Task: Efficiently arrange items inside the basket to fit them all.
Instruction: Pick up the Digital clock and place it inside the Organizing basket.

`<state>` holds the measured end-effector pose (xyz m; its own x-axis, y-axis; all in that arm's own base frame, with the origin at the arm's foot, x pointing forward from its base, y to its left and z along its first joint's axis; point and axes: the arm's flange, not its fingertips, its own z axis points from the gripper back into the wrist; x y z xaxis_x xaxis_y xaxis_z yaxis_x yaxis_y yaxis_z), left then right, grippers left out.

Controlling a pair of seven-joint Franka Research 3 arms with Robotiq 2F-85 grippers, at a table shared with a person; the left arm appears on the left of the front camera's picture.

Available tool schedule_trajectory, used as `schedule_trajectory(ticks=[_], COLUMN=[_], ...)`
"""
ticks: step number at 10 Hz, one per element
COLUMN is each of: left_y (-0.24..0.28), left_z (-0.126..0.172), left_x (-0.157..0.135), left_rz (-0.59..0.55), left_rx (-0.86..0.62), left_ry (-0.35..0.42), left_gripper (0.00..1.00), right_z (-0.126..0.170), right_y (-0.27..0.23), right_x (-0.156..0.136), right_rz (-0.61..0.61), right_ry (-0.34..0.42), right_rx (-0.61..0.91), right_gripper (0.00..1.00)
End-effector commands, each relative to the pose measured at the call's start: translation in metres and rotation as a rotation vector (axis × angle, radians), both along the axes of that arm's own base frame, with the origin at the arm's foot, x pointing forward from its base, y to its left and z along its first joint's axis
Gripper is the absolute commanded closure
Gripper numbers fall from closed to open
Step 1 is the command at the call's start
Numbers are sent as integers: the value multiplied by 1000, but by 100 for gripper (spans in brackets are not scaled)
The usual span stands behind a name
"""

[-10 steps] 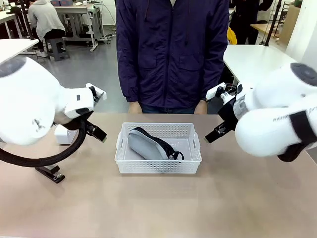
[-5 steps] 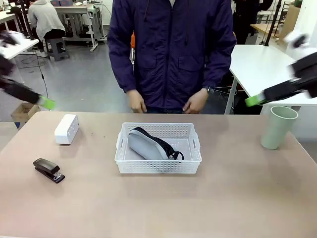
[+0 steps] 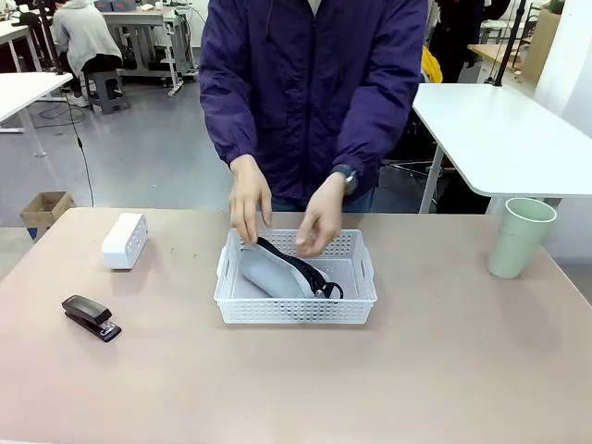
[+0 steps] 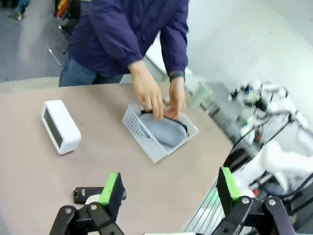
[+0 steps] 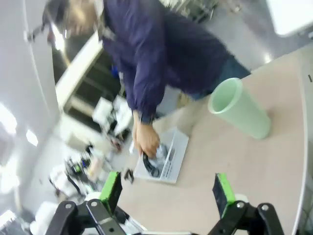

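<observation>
Beige lab table [image 3: 296,398]: black stapler [image 3: 91,317], small white rectangular box [image 3: 124,240], then white lattice plastic basket [image 3: 296,311] where a person's hands [image 3: 320,220] handle the grey zippered pouch [image 3: 271,272]; pale green cup [image 3: 520,237] far right. Left gripper [image 4: 168,186] and right gripper [image 5: 167,190] gape, empty. Probably next: loading the outside three.

One basket [image 3: 296,313] sits mid-desk with one grey pouch [image 3: 266,274] inside. Toward the desk's left edge lie one white box [image 3: 124,240] and one black stapler [image 3: 90,316]. By its right edge stands one pale green cup [image 3: 520,239]. One person shows two hands [image 3: 250,200]. There are two grippers: the left gripper [image 4: 168,188] and the right gripper [image 5: 167,191].
</observation>
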<state>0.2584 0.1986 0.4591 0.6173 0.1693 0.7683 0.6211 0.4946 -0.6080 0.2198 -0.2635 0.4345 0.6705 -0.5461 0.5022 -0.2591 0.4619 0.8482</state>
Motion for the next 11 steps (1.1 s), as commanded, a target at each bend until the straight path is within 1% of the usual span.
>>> schedule_trajectory(ticks=[1,2,3,11], left_y=[-6,-12,12,12], left_z=[-26,-28,-19,-19], left_x=[18,28,2,2], left_rz=[64,90,46,46], left_rx=[-146,-135,-89,-89], left_ry=[37,109,30,30], left_gripper=[0,0,0,0], right_z=[-42,-52,-30,-30], right_y=[8,9,-20,-20], right_x=[6,10,-11,-11], right_rz=[-77,-117,-71,-71], right_ry=[-33,-5,8,8], right_rx=[105,89,81,81], right_gripper=[0,0,0,0])
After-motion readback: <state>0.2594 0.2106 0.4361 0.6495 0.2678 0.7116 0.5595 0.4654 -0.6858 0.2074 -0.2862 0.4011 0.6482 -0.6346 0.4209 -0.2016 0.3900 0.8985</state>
